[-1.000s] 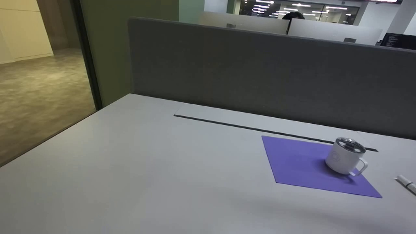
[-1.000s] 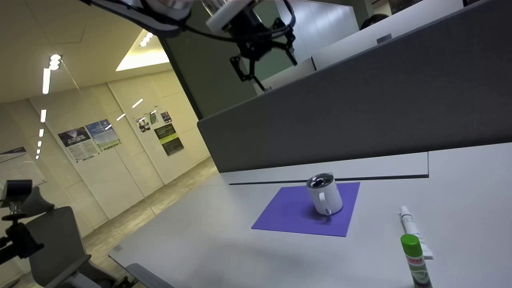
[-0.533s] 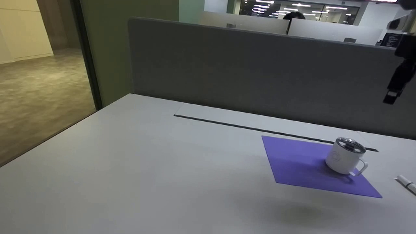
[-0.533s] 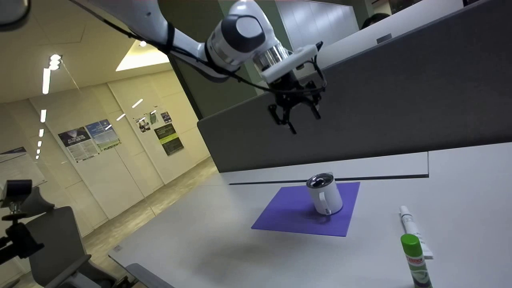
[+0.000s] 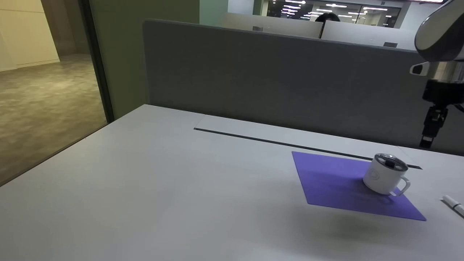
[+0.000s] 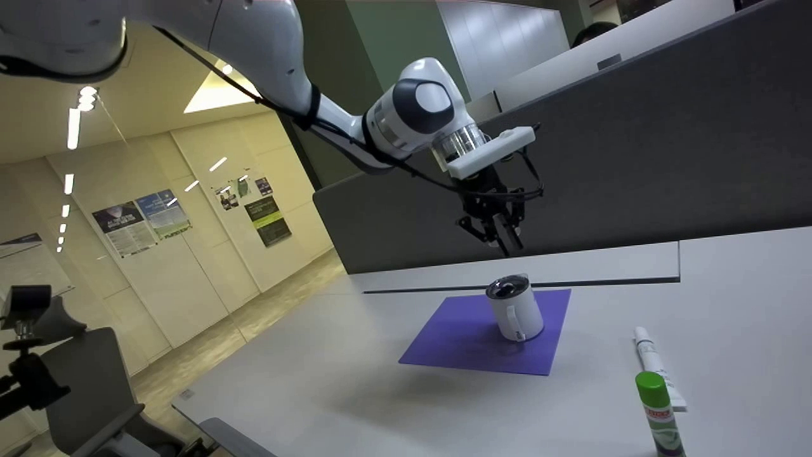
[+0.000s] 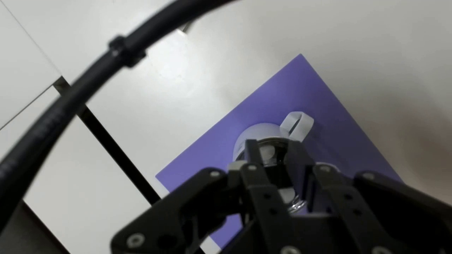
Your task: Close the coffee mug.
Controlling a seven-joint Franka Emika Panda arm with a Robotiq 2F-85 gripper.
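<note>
The white coffee mug [image 5: 380, 178] stands upright on the purple mat [image 5: 331, 183], its handle showing in both exterior views. On top sits a clear lid with a black slider [image 7: 279, 176], partly covered by my fingers in the wrist view. My gripper [image 6: 512, 250] hangs above the mug [image 6: 521, 317], apart from it and pointing down. In the wrist view a narrowed gap is left between the fingers [image 7: 253, 152], and nothing is held in it; the lid shows through below.
A dark grey partition [image 6: 571, 171] rises behind the table. Beyond the mat lie a white tube [image 6: 652, 355] and a green-capped stick [image 6: 660, 412]. A black slot [image 5: 253, 138] runs along the table's back. The arm's cable [image 7: 88, 74] crosses the wrist view.
My arm has come down towards the mug and into view at the right of an exterior view. The jaws have drawn much closer together. Mug and mat have not moved.
</note>
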